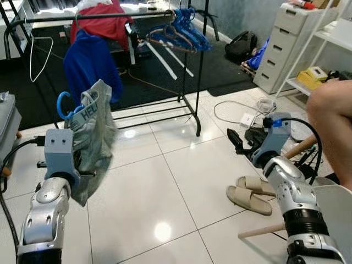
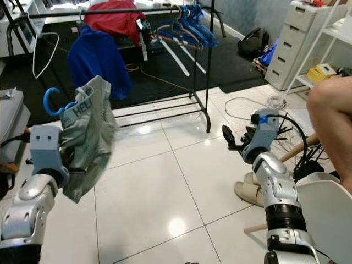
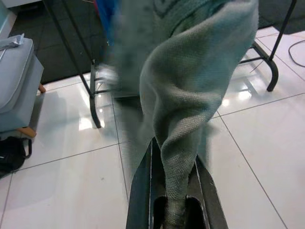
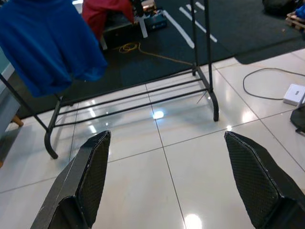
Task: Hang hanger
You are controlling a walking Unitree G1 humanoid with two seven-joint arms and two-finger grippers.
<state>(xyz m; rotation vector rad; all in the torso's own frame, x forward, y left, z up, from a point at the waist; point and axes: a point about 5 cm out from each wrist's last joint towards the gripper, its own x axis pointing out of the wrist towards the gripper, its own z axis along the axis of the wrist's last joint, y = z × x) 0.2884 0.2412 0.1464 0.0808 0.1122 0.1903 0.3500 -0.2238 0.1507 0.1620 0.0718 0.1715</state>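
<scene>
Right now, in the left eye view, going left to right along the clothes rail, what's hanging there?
White wire hanger → blue garment with the red garment just above it → bunch of blue hangers. Nearer, the left gripper holds a grey garment on a blue hanger.

Both eye views look forward and down at the clothes rack [image 1: 187, 104] and tiled floor [image 1: 165, 181]; both wrist views face it closer.
</scene>
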